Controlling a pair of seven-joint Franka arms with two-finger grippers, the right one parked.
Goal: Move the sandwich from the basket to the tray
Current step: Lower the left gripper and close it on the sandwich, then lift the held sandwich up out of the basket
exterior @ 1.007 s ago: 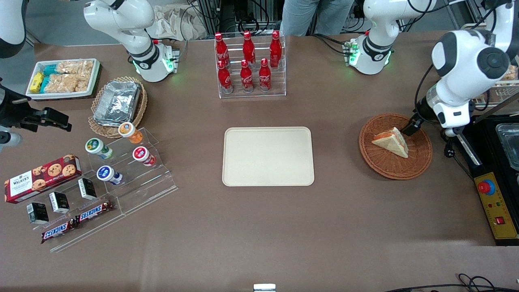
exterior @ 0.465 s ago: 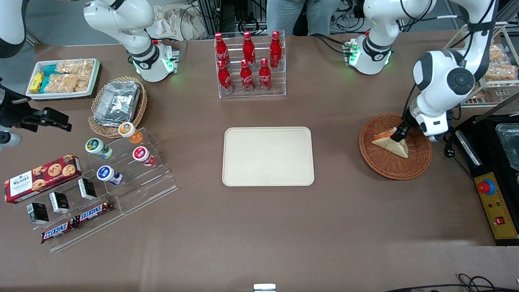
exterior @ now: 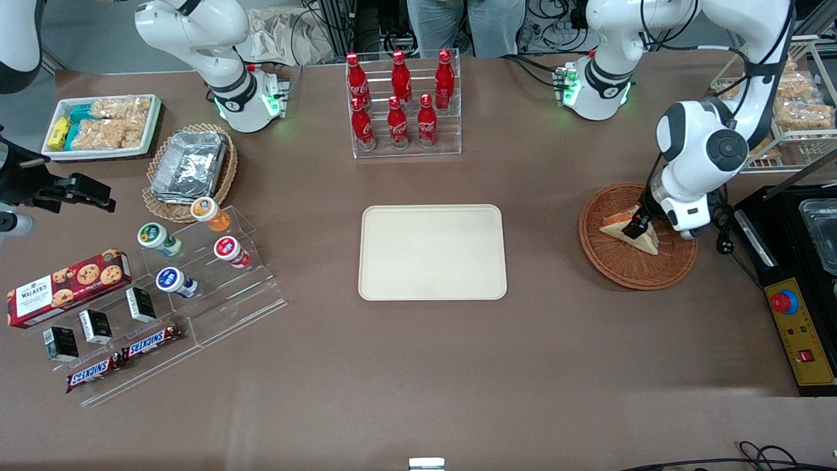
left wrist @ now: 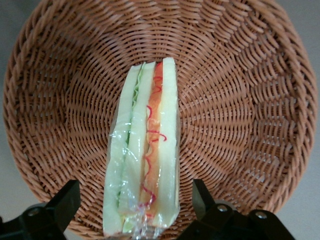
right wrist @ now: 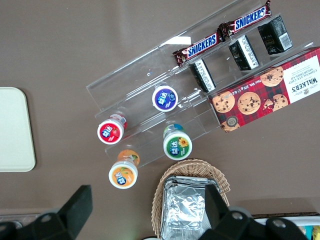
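Right of centre in the front frame: the reddish-brown wicker basket (exterior: 637, 237) on the brown table (exterior: 418, 366), with the plastic-wrapped sandwich (exterior: 629, 229) lying inside it, white bread wedge pointing toward the frame's lower right. Coming down above the basket over the sandwich: the left gripper (exterior: 635, 226), hanging from the white arm that comes in from the upper right of the frame.

Seen from the wrist camera: sandwich (left wrist: 145, 155) standing on edge in the woven bowl (left wrist: 240, 100), layers of white bread, green lettuce and orange-red filling facing the lens, clear wrap crinkled around its nearer end. Black fingers (left wrist: 62, 202) spread apart, one on each side of the wedge, with a visible gap between each pad and the bread; nothing clamped yet.

At the centre of the front frame: the cream-beige tray (exterior: 432, 252), flat and bare, well apart from the basket.

Upper centre: a clear rack of red cola bottles (exterior: 400, 104). Toward the left edge: a tan scalloped basket holding a foil container (exterior: 189, 165), a white tray of snack packets (exterior: 101, 124), small yogurt cups (exterior: 189, 245) on a clear stepped stand, a red Walkers cookie box (exterior: 65, 286) and two Snickers bars (exterior: 124, 356). At the right edge: a yellow control box with a red button (exterior: 799, 330).
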